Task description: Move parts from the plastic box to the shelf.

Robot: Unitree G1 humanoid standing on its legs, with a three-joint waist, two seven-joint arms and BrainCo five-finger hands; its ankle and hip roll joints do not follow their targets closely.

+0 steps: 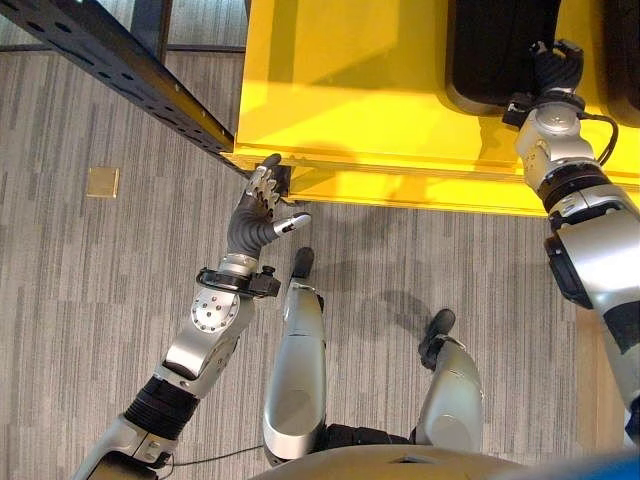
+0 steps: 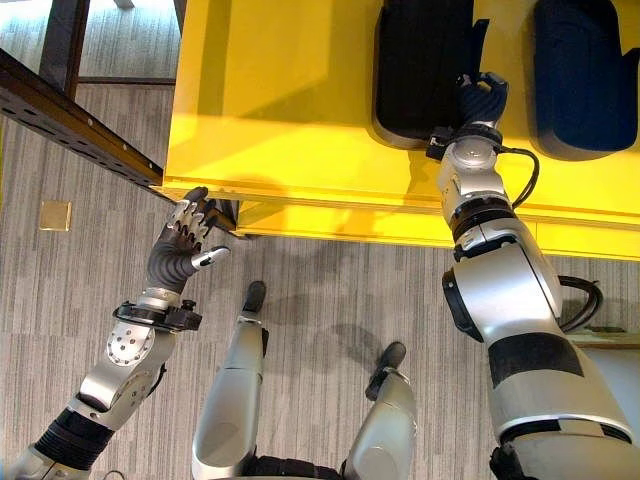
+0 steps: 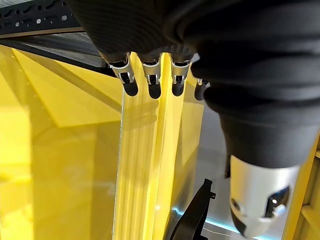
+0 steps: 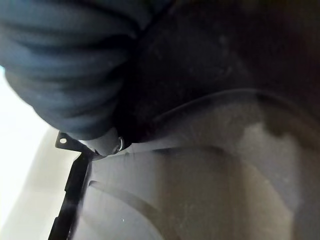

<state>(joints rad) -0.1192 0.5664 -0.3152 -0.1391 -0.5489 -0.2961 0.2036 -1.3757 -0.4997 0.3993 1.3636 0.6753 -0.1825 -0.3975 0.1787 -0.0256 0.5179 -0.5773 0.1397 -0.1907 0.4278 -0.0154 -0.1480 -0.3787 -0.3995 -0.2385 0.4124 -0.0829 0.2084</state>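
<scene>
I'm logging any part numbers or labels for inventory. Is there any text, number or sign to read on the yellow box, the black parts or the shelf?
None can be read: the yellow plastic box, the black parts and the dark shelf rail show no print.

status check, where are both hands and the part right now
Left hand open at the yellow box corner. Right hand down on a black part inside the box, fingers hidden. Second dark part beside it. Nothing blocking.
</scene>
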